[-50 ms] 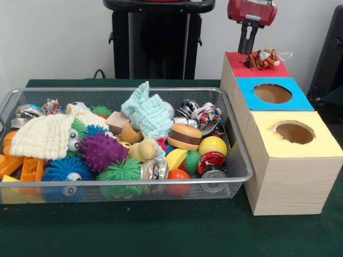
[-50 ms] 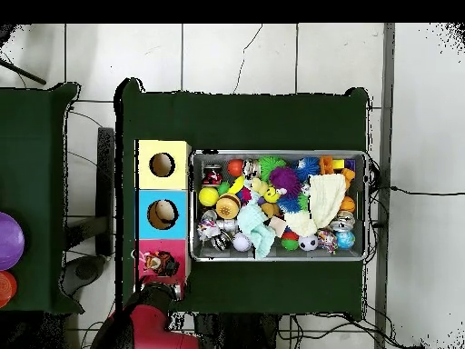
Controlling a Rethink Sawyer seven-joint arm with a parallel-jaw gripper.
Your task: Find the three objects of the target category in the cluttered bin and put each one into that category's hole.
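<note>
Tiger toy (image 1: 262, 59) sitting across hole of red box (image 1: 236, 60), not dropped in. Gripper (image 1: 248, 49) hovering just beside it, holding nothing; jaw closed. You are needing gentle downward nudge before returning to bin (image 1: 236, 143).

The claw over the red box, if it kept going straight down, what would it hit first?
Most likely the striped tiger toy lying over the hole of the red box; the claw hangs just above it, though depth is uncertain.

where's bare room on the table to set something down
Free: the green table strip in front of the mesh bin and wooden boxes. Crowded: the bin is packed with toys; a tiger toy sits on the red hole.
</note>
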